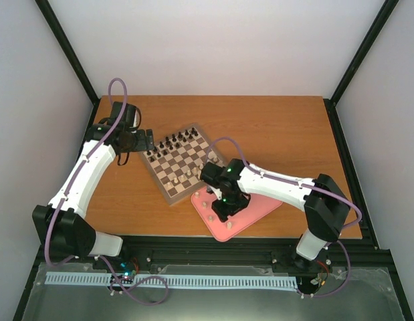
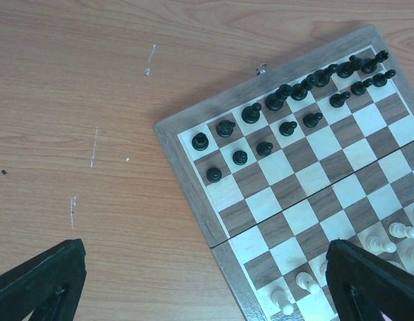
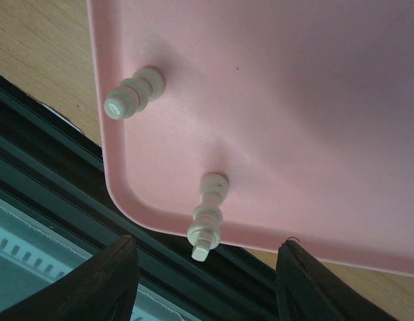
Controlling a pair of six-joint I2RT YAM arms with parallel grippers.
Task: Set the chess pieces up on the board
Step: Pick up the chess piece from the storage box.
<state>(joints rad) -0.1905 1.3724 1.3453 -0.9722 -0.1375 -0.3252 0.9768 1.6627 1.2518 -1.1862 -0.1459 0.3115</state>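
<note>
Left pincer (image 2: 203, 262) spread wide above board's (image 2: 188, 175) left edge, right pincer (image 3: 207, 277) spread, empty, over pink tray (image 3: 293, 100) beside board, cream pieces (image 3: 207, 214) standing on tray, others on board.

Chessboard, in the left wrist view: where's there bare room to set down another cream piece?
The middle rows of the wooden checkered chessboard are bare. They are bordered by the small black pieces on one side and the few pale cream pieces near the opposite edge. The crowded part is the black side, where two rows are filled end to end.
</note>
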